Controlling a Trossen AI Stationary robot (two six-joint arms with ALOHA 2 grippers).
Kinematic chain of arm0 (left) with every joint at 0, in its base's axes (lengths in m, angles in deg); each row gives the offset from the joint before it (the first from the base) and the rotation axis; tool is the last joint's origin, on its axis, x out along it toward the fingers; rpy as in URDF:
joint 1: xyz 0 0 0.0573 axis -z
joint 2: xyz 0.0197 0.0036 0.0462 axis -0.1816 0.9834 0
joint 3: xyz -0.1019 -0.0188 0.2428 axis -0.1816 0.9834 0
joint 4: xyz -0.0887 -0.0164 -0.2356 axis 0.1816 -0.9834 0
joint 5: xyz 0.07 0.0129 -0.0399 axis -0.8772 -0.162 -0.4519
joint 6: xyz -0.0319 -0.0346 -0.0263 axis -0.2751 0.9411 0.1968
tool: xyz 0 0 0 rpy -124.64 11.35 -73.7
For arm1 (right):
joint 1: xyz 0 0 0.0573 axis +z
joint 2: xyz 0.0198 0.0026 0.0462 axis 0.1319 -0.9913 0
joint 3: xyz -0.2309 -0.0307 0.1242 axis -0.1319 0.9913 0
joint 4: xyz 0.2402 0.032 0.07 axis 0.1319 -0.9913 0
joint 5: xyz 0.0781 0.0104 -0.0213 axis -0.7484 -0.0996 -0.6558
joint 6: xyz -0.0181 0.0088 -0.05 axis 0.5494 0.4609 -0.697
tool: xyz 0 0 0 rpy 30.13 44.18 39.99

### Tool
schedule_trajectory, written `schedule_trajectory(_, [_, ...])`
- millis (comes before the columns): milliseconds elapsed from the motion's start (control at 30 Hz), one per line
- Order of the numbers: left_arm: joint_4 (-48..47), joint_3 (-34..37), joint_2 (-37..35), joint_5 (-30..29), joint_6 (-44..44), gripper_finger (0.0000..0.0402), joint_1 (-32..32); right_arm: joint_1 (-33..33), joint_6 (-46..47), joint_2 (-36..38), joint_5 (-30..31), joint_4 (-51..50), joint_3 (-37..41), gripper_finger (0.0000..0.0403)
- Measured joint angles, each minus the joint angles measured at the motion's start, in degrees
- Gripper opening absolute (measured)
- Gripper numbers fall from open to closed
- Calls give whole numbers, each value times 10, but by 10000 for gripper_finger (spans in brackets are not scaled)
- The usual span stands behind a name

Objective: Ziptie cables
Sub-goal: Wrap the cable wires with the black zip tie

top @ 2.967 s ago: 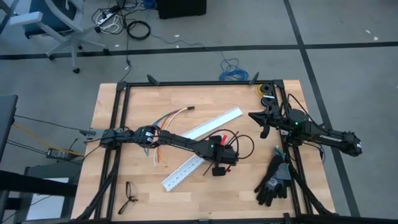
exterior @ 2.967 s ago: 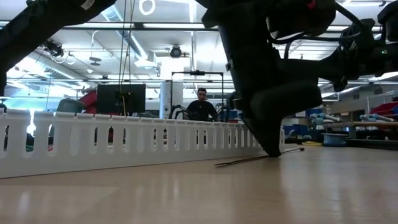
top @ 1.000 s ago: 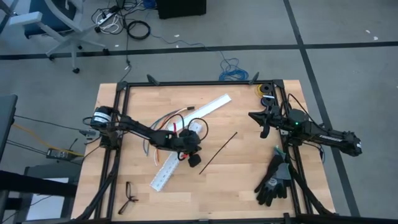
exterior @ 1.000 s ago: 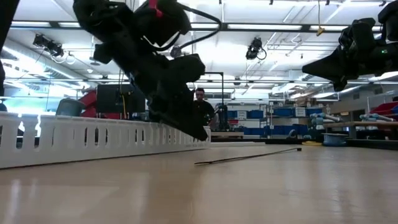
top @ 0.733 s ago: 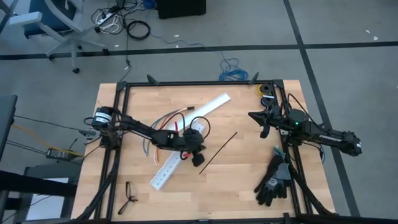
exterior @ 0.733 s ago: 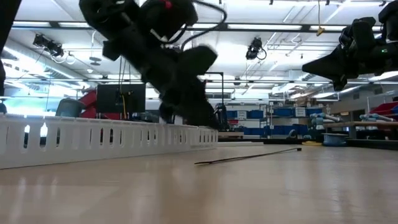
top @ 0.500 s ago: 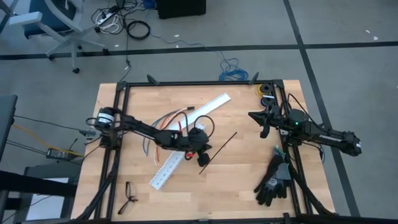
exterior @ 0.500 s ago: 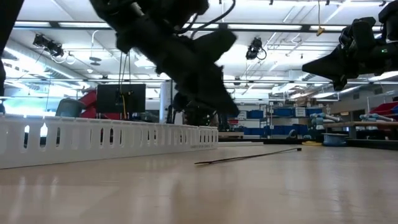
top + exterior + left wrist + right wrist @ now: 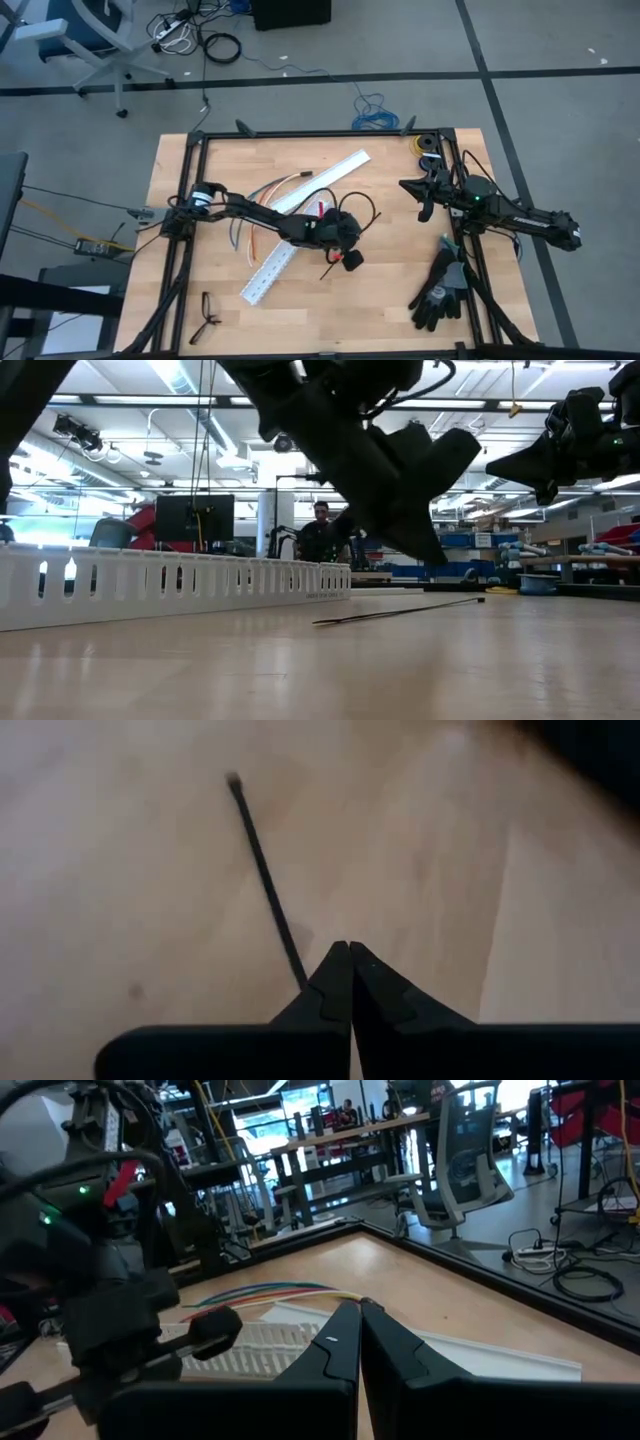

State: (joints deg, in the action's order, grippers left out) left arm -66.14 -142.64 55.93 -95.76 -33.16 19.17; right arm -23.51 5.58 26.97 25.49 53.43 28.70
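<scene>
The ziptie (image 9: pixel 328 270) is a thin black strip lying flat and slantwise on the wooden table (image 9: pixel 400 300), also seen in the low view (image 9: pixel 400 613). My left gripper (image 9: pixel 351 261) hovers shut just above the ziptie's middle and touches nothing; its closed tips (image 9: pixel 348 948) show over the strip (image 9: pixel 265 880). The cables (image 9: pixel 272 188), thin coloured wires with a small dark connector, lie at the table's far left behind the left arm. My right gripper (image 9: pixel 410 187) waits shut at the table's right edge, raised (image 9: pixel 520 465).
Two white duct pieces lie on the table, a smooth one at the far middle (image 9: pixel 330 175) and a slotted one toward the near left (image 9: pixel 266 273). Black gloves (image 9: pixel 440 285) lie at the near right, glasses (image 9: pixel 208 315) at the near left, and a tape roll (image 9: pixel 428 146) at the far right corner.
My left gripper has moved toward the table's right edge, from beside the nearer duct piece to over the ziptie, rising a little and staying shut. The ziptie and ducts have moved a little.
</scene>
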Motion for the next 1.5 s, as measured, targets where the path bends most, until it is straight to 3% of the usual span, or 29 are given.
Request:
schedule_trajectory(267, [9,-5,1,-31,47,58,-12,0,0,0,0,0,0,4])
schedule_trajectory(433, [35,-5,7,-31,31,102,-23,0,0,0,0,0,0,4])
schedule_trajectory(567, [67,-6,14,-33,13,115,-27,0,0,0,0,0,0,4])
schedule_trajectory(767, [124,-9,52,-34,-11,115,-32,0,0,0,0,5,0,4])
schedule_trajectory(933, [121,-56,101,-34,-24,115,-38,0,0,0,0,10,0,4])
schedule_trajectory(1267, [-37,-166,161,-53,-32,112,-48,0,0,-1,0,15,0,4])
schedule_trajectory(1333, [-52,-172,161,-47,-32,95,-48,0,0,-1,0,18,0,4])
schedule_trajectory(1500, [-63,-172,160,-47,-38,11,-40,0,0,-1,0,23,0,4])
